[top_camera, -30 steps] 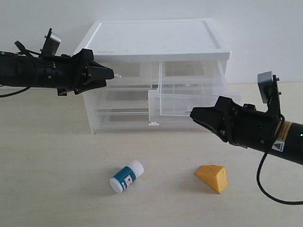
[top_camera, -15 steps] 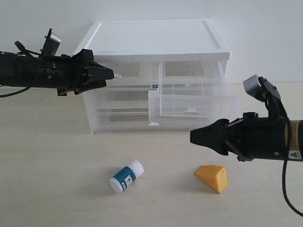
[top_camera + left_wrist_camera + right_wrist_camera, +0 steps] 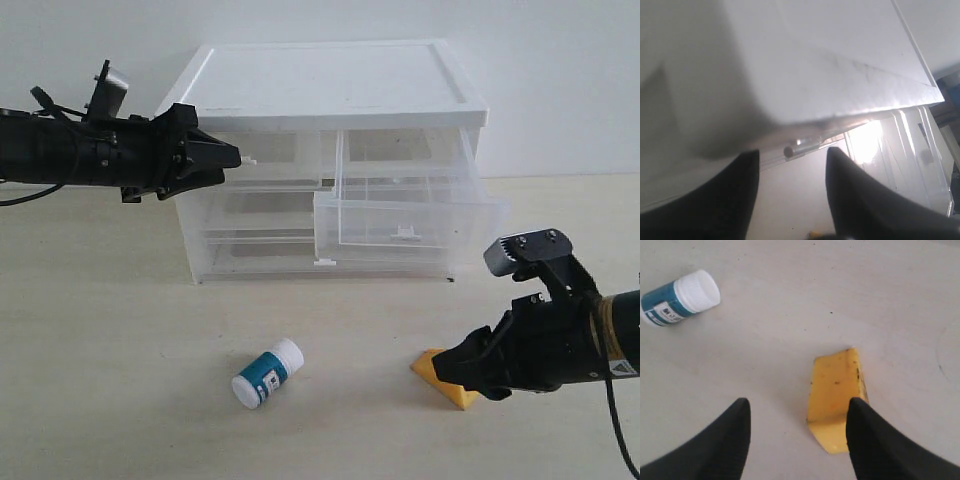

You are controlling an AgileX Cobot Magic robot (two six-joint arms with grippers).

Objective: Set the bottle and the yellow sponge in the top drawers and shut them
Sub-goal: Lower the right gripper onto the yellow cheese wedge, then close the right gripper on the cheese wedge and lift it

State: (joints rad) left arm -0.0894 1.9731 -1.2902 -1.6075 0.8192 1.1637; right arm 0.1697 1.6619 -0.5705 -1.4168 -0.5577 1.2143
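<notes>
The cabinet (image 3: 330,85) stands at the back of the tabletop (image 3: 110,330), its right top drawer (image 3: 410,215) pulled well out and its left top drawer (image 3: 275,150) flush with the frame. The left gripper (image 3: 235,157) is held level at the front of the left drawer, right at the small white tab handle (image 3: 248,159). In the left wrist view its jaws are spread, and the tab (image 3: 800,146) shows in the gap just past the tips, with no contact visible. The bottle (image 3: 267,372) lies on its side on the tabletop in front of the cabinet, cap pointing toward the drawers, well apart from both grippers. The sponge (image 3: 430,362) lies on the tabletop to the bottle's right, below the open drawer. The right gripper (image 3: 445,368) is low over the sponge and hides much of it in the exterior view. The right wrist view shows its jaws spread wide, the sponge (image 3: 835,395) lying mostly between them, with one finger (image 3: 865,440) overlapping its edge; whether that finger touches it cannot be told. The bottle (image 3: 680,297) appears far off to one side there.
</notes>
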